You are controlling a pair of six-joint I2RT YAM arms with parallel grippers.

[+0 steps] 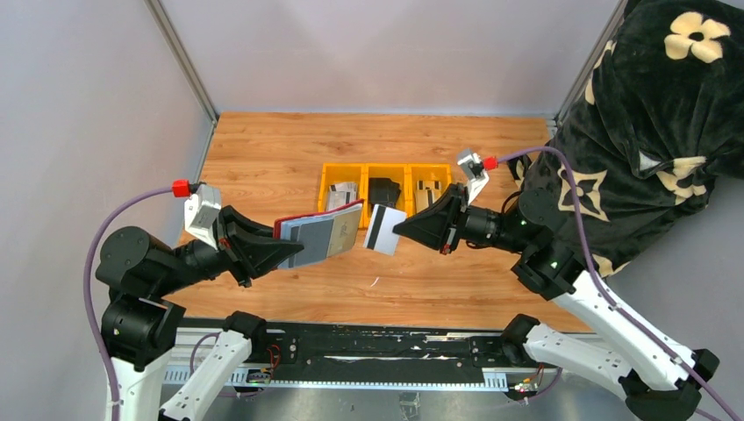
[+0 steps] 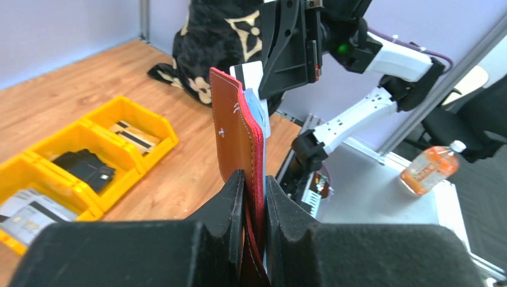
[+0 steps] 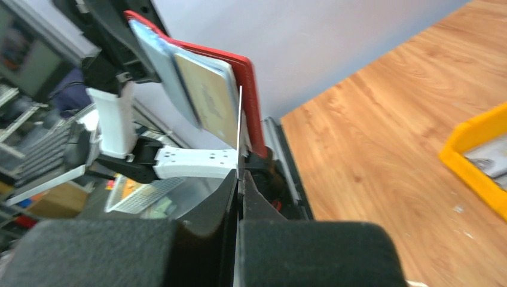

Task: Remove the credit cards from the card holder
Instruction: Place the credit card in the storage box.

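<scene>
My left gripper [image 1: 285,250] is shut on the left end of the dark-red card holder [image 1: 303,219], holding it up above the table with its open side toward the right arm. A grey card [image 1: 309,239] and a tan card [image 1: 344,231] sit in its pockets. In the left wrist view the card holder [image 2: 238,128] stands upright between the jaws of the left gripper [image 2: 255,182]. My right gripper [image 1: 402,230] is shut on a white credit card with a dark stripe [image 1: 384,229], just right of the holder. That credit card [image 3: 240,128] shows edge-on in the right gripper [image 3: 240,179].
Three joined yellow bins [image 1: 386,168] stand behind the grippers: cards [image 1: 342,195] in the left one, a black wallet [image 1: 383,190] in the middle, more cards [image 1: 430,189] in the right. A black flowered cloth [image 1: 649,114] is heaped at the right edge.
</scene>
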